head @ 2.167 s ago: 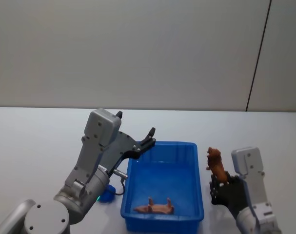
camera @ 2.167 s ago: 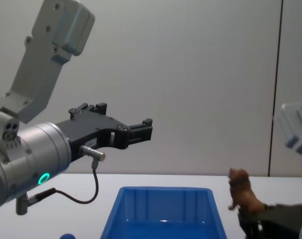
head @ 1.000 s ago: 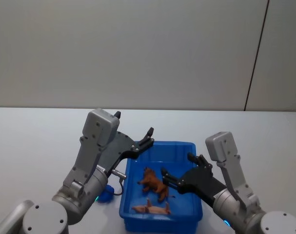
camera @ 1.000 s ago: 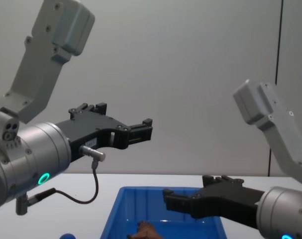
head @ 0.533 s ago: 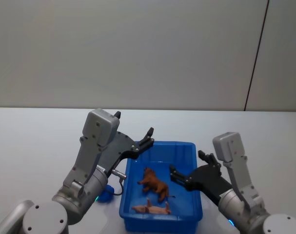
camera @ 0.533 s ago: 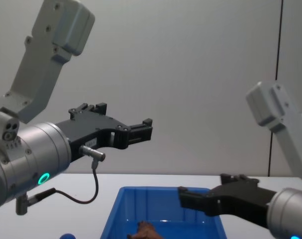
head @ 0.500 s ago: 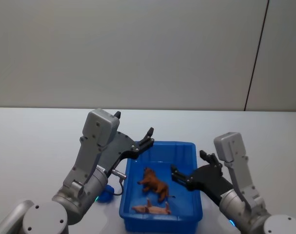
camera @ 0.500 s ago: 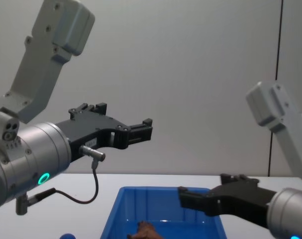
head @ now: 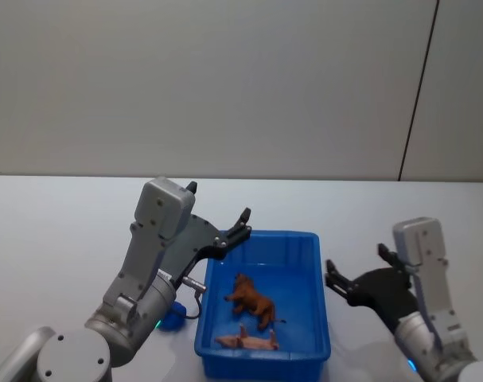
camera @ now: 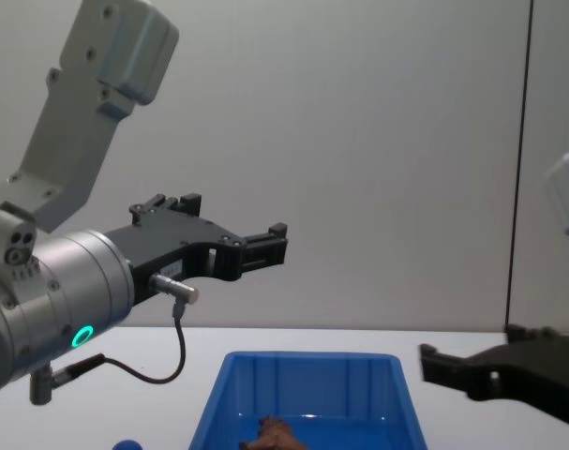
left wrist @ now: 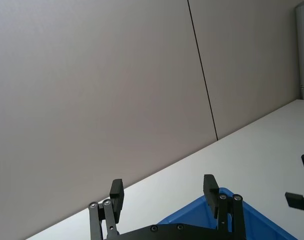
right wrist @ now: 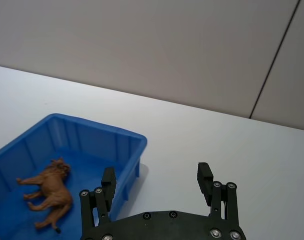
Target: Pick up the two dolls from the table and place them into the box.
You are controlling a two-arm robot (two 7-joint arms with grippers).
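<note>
Both grippers are empty with jaws spread wide.

In the head view, the left gripper (head: 220,200) hangs above the upper-left corner of the box (head: 317,294), at centre frame. The right gripper (head: 356,261) sits just right of the box's right rim, over the table (head: 66,223).

The brown doll (head: 251,300) is inside the box, mid-floor. A tan toy (head: 247,341) lies flat below it, near the front wall. The blue object (head: 173,320) is on the table just left of the box, mostly hidden behind my left arm.

The chest view gives the side angle. The left gripper (camera: 223,216) is held high, well above the box (camera: 307,358). The right gripper (camera: 471,345) is lower, coming in from the right edge, level with the box rim or just above it. The brown doll (camera: 273,433) is a sliver at the bottom edge here, and the blue object (camera: 127,445) is a dot at lower left.

The right wrist view shows what the chest view misses. The brown doll (right wrist: 49,192) is on its side with its legs out, at lower left inside the box (right wrist: 134,140). The right gripper (right wrist: 157,173) is beside the box rim with nothing between its jaws.

The left wrist view has the left gripper (left wrist: 163,186) open against the wall. A corner of the box (left wrist: 232,220) is at the bottom, and the right gripper's tips are at the far right edge.
</note>
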